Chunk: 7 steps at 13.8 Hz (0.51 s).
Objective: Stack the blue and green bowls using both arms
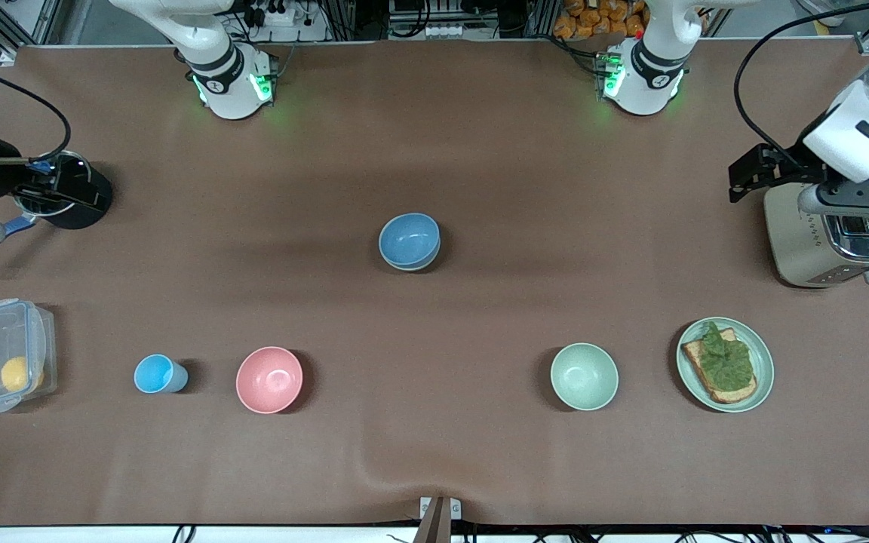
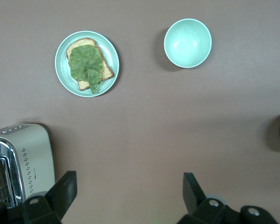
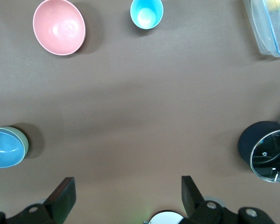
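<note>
The blue bowl (image 1: 409, 240) stands upright mid-table. In the right wrist view the blue bowl (image 3: 5, 148) sits nested inside the sage green bowl (image 3: 24, 140), of which only a thin rim shows. My left gripper (image 1: 770, 172) is open and empty, up over the toaster at the left arm's end of the table; its fingers (image 2: 65, 189) frame bare mat. My right gripper (image 1: 57, 188) is open and empty, up over the black pot at the right arm's end; its fingers (image 3: 190, 191) also frame bare mat. Both grippers are well away from the bowls.
A mint-green bowl (image 1: 584, 375) and a green plate (image 1: 763, 362) with toast and lettuce lie nearer the camera. So do a pink bowl (image 1: 269, 379), a light-blue cup (image 1: 159, 374) and a clear box (image 1: 4, 364). A toaster (image 1: 819, 241) and a lidded black pot (image 1: 76, 197) stand at the ends.
</note>
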### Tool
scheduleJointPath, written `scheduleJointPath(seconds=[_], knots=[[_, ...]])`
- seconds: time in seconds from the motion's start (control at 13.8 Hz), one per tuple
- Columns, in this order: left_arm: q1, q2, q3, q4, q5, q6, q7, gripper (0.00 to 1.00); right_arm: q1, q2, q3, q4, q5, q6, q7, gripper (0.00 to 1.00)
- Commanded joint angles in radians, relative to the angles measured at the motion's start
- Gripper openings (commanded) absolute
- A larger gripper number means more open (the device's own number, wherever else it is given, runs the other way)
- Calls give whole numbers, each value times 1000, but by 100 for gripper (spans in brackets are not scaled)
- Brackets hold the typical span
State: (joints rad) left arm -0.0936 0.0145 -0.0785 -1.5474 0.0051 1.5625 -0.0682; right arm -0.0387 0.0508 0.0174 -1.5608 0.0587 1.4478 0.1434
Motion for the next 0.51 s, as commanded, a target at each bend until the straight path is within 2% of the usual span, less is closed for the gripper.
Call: scheduleJointPath(seconds=[0.0,0.43], knots=[[3,-8,-4,7,-8,-13,-4,100,-6,-20,-7,4,-23,-27,7,100],[12,-15,-4,7,-5,-13,-48,100,-20,-25,-7,7,-23,-29,5,100]])
